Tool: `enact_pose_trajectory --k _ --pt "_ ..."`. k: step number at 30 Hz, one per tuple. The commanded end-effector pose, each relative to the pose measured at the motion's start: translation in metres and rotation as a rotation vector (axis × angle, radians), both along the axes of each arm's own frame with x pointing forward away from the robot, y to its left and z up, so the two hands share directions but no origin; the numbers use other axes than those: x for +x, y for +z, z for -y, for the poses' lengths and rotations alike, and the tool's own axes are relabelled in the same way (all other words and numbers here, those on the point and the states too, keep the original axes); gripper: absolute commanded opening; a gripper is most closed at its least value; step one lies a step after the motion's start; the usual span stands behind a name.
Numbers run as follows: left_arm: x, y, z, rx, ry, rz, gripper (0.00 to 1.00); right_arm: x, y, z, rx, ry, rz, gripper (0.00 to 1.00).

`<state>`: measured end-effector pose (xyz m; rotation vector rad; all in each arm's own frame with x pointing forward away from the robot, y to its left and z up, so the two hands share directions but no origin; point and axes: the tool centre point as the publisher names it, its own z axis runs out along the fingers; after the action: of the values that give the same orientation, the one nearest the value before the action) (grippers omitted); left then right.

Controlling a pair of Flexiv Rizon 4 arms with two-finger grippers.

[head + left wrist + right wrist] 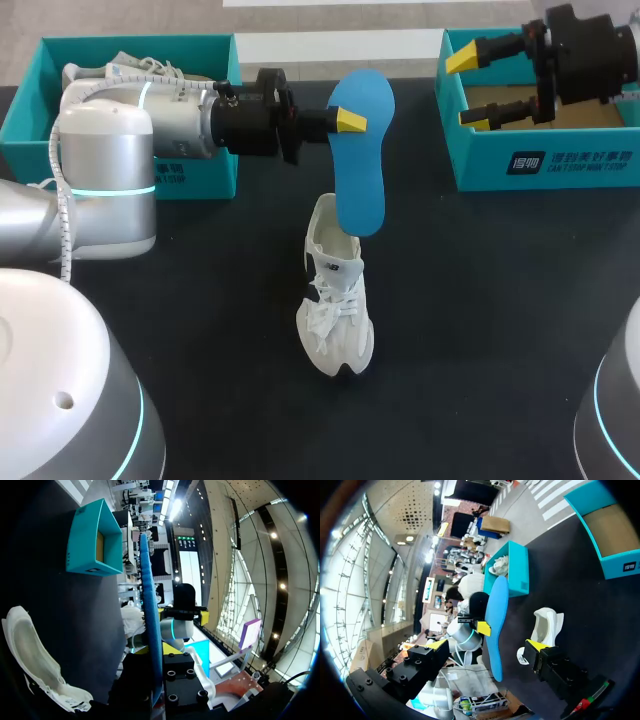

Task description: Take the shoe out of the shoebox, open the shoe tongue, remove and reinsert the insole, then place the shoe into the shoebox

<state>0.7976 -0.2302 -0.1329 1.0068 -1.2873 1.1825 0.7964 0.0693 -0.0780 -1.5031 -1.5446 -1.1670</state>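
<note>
Blue insole [360, 150] held out of the shoe, ready for reinsertion. The left gripper [351, 119] is clamped on the insole near its far end, one finger on each face. The insole lies almost level between the fingers. The white shoe [335, 300] stands on the dark table [500, 320] below the gripper, its opening under the insole's near end. That end is still clear of the collar. To do the step well, the insole should probably be lowered slowly along the shoe's length, with the leading end tilted toward the toe so that it slides under the tongue and laces rather than folding against the heel. The shoe stands free, so a steadying hold from the other arm would likely stop it tipping or sliding. The left arm comes in level from its own side, with the wrist turned so the fingers point across the table. The right gripper [468, 88], well off to the side and beyond the insole, hangs over the right shoebox [545, 165] with its fingers apart and nothing between them. The left shoebox [215, 175], behind the left arm's wrist, holds a second shoe [130, 68].
</note>
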Motion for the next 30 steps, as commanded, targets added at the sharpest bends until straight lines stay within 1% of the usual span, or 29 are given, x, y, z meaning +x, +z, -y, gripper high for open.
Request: enact_pose_trajectory --k 1,3,5,20,21,22,23,24,26,29,30 --pt "0.003 -0.004 0.001 0.006 -0.008 -0.011 0.00 -0.011 0.014 -0.008 -0.332 -0.074 0.008 1.00" --pt "0.004 -0.006 0.001 0.008 -0.008 -0.019 0.00 -0.012 0.017 -0.011 -0.441 -0.098 -0.018 1.00" --pt "0.004 -0.008 0.001 0.010 -0.002 -0.038 0.00 -0.013 0.018 -0.013 -0.588 -0.120 -0.062 1.00" --pt "0.004 -0.008 0.001 0.005 -0.001 -0.040 0.00 -0.013 0.018 -0.013 -0.588 -0.120 -0.062 1.00" --pt "0.004 -0.008 0.001 0.005 -0.001 -0.040 0.00 -0.011 0.019 -0.016 -0.626 -0.099 -0.048 1.00" --pt "0.004 -0.008 0.001 0.005 -0.001 -0.040 0.00 -0.009 0.019 -0.020 -0.683 -0.099 -0.049 1.00" --pt "0.004 -0.008 0.001 0.005 -0.001 -0.040 0.00 -0.008 0.020 -0.023 -0.714 -0.096 -0.045 1.00" --pt "0.004 -0.008 0.001 0.005 -0.001 -0.040 0.00 -0.007 0.020 -0.025 -0.731 -0.095 -0.047 1.00" --pt "0.004 -0.008 0.001 0.005 -0.001 -0.040 0.00 -0.007 0.022 -0.028 -0.733 -0.099 -0.022 1.00" --pt "0.004 -0.008 0.001 0.005 -0.001 -0.040 0.00 -0.007 0.026 -0.030 -0.783 -0.109 -0.025 1.00" --pt "0.004 -0.008 0.001 0.005 -0.001 -0.040 0.00 -0.007 0.027 -0.031 -0.792 -0.109 -0.012 1.00"
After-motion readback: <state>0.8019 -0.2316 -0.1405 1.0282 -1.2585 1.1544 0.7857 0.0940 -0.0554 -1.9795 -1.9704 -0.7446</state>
